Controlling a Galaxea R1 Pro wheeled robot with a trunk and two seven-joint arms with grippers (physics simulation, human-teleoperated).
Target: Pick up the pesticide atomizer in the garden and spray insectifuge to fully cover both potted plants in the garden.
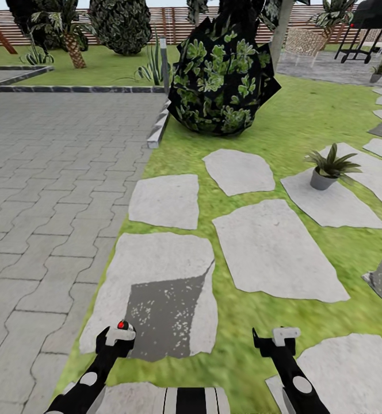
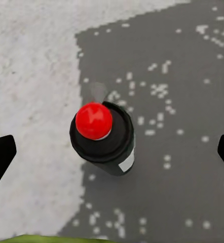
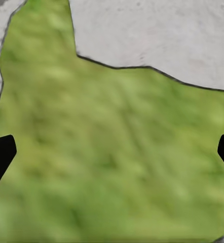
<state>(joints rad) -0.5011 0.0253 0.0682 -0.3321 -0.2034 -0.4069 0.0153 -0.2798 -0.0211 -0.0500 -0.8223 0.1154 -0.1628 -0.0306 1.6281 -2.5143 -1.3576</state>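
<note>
The left gripper hangs low over a stepping stone, right above the atomizer. From its wrist camera the bottle stands upright on the stone's dark patch, red top facing up, white label on its side. It sits between the two black fingertips, which are spread wide at either edge and well clear of the bottle, so this gripper is released and holds nothing. From the head camera only the red cap peeks out just beside the gripper's white housing.

The right gripper hovers at about the same height, well apart from the left one, over the lawn between stones. Its fingertips are also spread wide with only grass between them and the edge of a pale stone beyond: released, empty.

Ahead of the right gripper and out to its far side, a potted plant stands on another stone, well away from both grippers. A second small plant sits much farther off near the paved patio. Straight ahead of the left gripper, beyond two more stones, is a big dark leafy bush. To that gripper's outer side runs grey brick paving. A wooden fence closes the far end.
</note>
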